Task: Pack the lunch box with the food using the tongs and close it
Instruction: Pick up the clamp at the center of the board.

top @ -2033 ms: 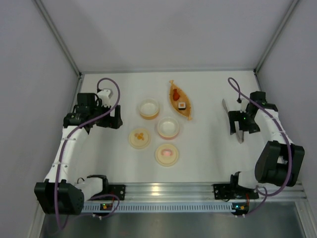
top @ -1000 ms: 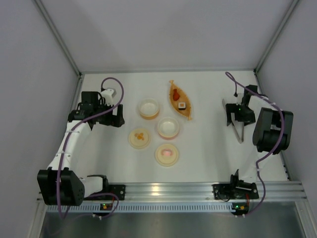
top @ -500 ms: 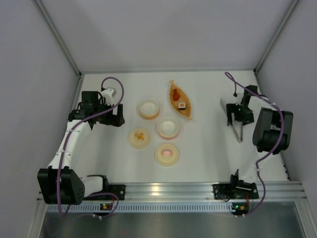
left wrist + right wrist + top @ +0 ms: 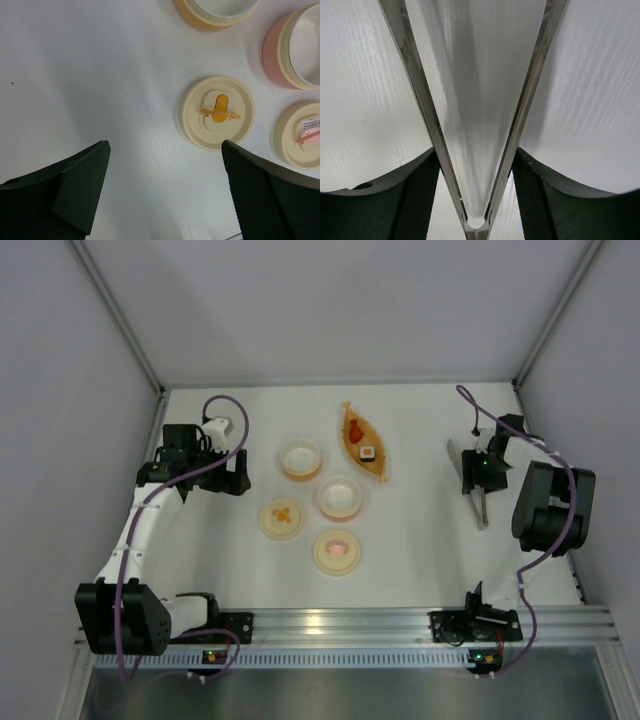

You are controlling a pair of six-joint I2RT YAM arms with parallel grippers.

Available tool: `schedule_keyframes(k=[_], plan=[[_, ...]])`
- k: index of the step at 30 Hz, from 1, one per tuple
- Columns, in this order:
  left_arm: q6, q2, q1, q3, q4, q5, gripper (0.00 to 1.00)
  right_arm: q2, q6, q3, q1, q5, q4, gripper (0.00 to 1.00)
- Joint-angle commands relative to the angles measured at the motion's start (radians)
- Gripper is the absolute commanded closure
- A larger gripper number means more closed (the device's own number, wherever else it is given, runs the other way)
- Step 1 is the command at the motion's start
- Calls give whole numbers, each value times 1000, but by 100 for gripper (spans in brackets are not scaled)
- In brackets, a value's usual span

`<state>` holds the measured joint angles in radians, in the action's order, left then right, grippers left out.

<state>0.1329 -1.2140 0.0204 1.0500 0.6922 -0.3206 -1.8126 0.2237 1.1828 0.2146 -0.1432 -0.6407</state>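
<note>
Tongs [image 4: 481, 510] lie lengthwise under right gripper [image 4: 476, 156], joined end toward the wrist, arms splaying away, pads [image 4: 422, 192] touching both arms.

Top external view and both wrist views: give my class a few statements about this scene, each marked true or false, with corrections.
1. Both food pieces, the reddish lump and the sushi roll, lie in the boat-shaped dish. True.
2. The left gripper holds a lid. False: it is open and empty, above the table near the orange-handled lid.
3. The right gripper flanks the tongs, one finger against each arm. True.
4. The pink bowl has its lid on. False: it stands open; the pink-handled lid lies on the table beside it.
</note>
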Motion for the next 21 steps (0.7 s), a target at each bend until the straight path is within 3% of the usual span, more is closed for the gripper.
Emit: schedule_keyframes(k=[1,21], plan=[[1,25,-7,24,-19,-9,2,93,-4,21,12,-96,-42,44],[-18,30,-8,38,-14,0,2,214,31,210,12,-245,-293,56]])
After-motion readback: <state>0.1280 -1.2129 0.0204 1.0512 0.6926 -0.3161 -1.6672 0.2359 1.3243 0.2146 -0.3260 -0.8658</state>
